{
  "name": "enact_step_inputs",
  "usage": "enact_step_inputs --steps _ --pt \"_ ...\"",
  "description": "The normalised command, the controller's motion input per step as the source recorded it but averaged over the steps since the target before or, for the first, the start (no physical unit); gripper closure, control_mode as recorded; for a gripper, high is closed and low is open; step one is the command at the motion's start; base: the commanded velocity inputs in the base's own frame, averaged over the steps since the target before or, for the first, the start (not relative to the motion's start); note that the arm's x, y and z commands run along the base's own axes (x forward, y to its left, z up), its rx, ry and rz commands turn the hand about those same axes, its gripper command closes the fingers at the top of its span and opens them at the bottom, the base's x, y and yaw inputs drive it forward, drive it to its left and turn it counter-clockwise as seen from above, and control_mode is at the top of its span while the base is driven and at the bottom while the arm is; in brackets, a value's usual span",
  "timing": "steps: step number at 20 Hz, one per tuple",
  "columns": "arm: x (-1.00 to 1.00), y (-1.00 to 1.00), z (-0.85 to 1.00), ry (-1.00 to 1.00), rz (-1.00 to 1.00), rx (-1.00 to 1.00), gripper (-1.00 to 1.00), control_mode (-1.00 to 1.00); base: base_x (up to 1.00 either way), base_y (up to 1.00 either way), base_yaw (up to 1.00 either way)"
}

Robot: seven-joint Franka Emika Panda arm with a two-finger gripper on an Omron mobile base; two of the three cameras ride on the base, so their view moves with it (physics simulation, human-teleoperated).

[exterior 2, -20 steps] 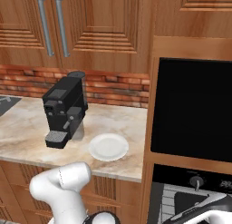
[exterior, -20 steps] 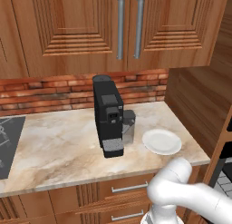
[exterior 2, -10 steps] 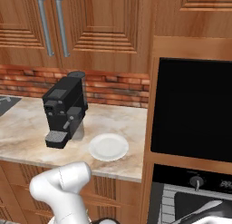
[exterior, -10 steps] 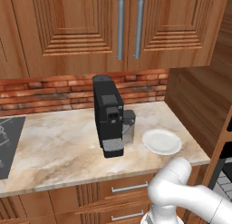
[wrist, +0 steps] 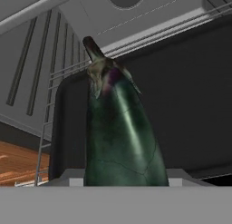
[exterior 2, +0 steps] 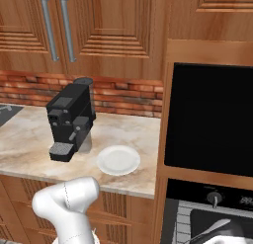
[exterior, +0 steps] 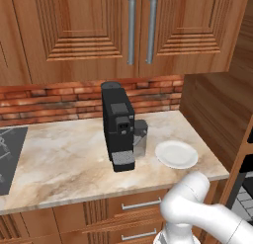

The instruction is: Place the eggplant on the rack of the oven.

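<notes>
Dark eggplant (wrist: 120, 132) clamped between the jaws

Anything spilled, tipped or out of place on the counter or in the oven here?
Nothing stands out. The coffee machine stands upright beside the white plate on the counter, and the eggplant sits in the hand before the oven's rack.

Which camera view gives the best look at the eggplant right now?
The hand view: the eggplant rises large from the bottom edge, stem end up, shut in the end effector, with the rack behind it. The two base views look at the counter and cabinets instead, so they add nothing about it.
</notes>
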Motion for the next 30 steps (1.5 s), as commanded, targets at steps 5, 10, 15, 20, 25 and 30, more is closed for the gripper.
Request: enact_step_inputs --steps 5,10,15,20,25,30 --pt "0.11 0.02 -0.01 0.0 0.02 0.0 1.0 -1.0 0.0 0.0 0.0" --pt "0.09 0.01 -0.3 0.0 0.02 0.0 1.0 -1.0 0.0 0.0 0.0" --pt "0.18 0.04 -0.18 -0.01 0.01 0.0 1.0 -1.0 0.0 0.0 0.0" --pt "0.21 0.01 -0.15 0.0 0.02 0.0 1.0 -1.0 0.0 0.0 0.0" --pt "0.13 0.0 -0.26 0.0 0.02 0.0 1.0 -1.0 0.0 0.0 0.0" --pt "0.02 0.0 -0.18 0.0 0.02 0.0 1.0 -1.0 0.0 0.0 0.0"
